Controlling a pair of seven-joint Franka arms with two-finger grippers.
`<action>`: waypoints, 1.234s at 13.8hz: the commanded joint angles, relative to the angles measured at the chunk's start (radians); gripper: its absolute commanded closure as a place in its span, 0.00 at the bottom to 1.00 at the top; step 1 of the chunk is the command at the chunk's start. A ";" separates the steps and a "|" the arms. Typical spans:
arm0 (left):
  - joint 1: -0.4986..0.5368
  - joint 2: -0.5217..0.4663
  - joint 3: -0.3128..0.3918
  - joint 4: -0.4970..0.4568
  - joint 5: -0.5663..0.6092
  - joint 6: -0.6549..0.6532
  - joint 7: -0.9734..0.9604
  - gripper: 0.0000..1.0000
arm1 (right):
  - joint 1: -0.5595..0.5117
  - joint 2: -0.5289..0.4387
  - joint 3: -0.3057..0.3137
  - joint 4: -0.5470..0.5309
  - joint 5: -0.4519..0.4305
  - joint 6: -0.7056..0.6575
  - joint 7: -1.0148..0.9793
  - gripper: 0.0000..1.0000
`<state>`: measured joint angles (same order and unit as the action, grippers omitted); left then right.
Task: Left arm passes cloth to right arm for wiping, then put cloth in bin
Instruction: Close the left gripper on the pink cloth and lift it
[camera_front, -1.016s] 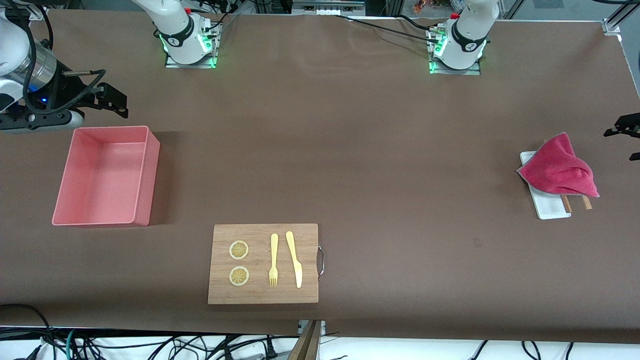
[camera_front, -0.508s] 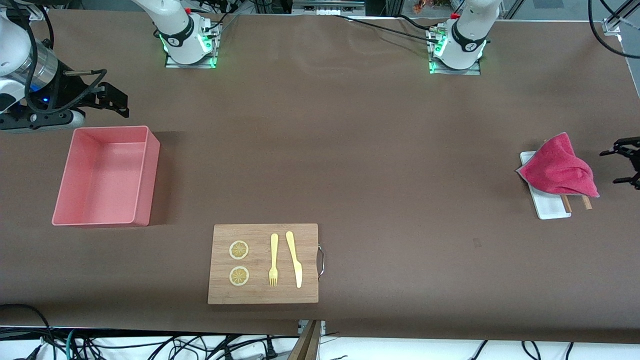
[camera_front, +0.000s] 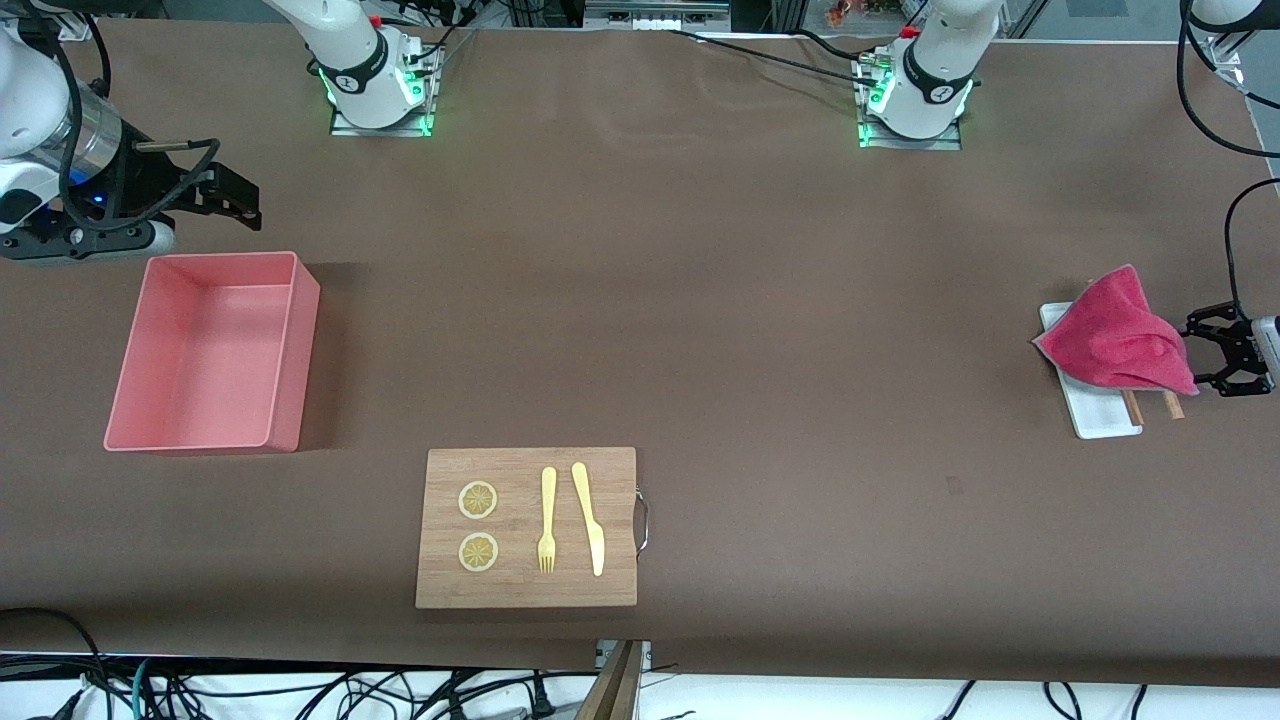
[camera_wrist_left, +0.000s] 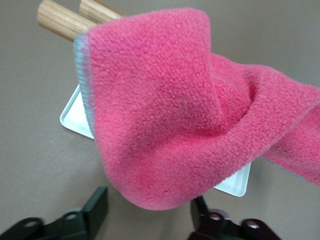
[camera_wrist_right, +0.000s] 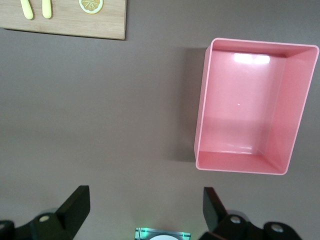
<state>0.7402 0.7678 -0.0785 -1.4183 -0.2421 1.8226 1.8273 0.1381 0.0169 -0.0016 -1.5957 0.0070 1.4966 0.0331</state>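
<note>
The magenta-red cloth (camera_front: 1115, 338) lies bunched over a small white tray (camera_front: 1100, 418) and two wooden sticks (camera_front: 1150, 405) at the left arm's end of the table. My left gripper (camera_front: 1212, 352) is open right beside the cloth's edge. In the left wrist view the cloth (camera_wrist_left: 170, 110) fills the frame and its lower fold hangs at the mouth of the gripper (camera_wrist_left: 148, 216), between the spread fingers (camera_wrist_left: 97, 210). My right gripper (camera_front: 238, 196) is open and empty, up in the air beside the pink bin (camera_front: 300, 350). The bin (camera_wrist_right: 200, 100) is empty.
A wooden cutting board (camera_front: 527, 590) with two lemon slices, a yellow fork and a yellow knife lies near the front camera. Its corner shows in the right wrist view (camera_wrist_right: 75, 25). The two arm bases stand along the table's edge farthest from the front camera.
My left gripper has come in from the table's end and closed in on the cloth's edge. The cloth has not moved. My right gripper has barely shifted.
</note>
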 joint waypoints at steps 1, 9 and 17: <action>0.013 0.004 -0.009 0.025 -0.023 -0.022 0.044 0.98 | 0.003 -0.037 0.000 -0.004 0.002 -0.035 -0.004 0.00; -0.002 -0.138 -0.017 0.030 0.013 -0.158 -0.006 1.00 | 0.003 -0.080 0.000 -0.010 0.004 -0.079 -0.013 0.00; -0.355 -0.374 -0.033 0.030 0.173 -0.413 -0.660 1.00 | 0.002 -0.074 0.002 -0.110 0.056 0.034 -0.206 0.00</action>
<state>0.4673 0.3989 -0.1215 -1.3609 -0.0853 1.4275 1.3110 0.1390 -0.0442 0.0001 -1.6630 0.0267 1.4873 -0.0967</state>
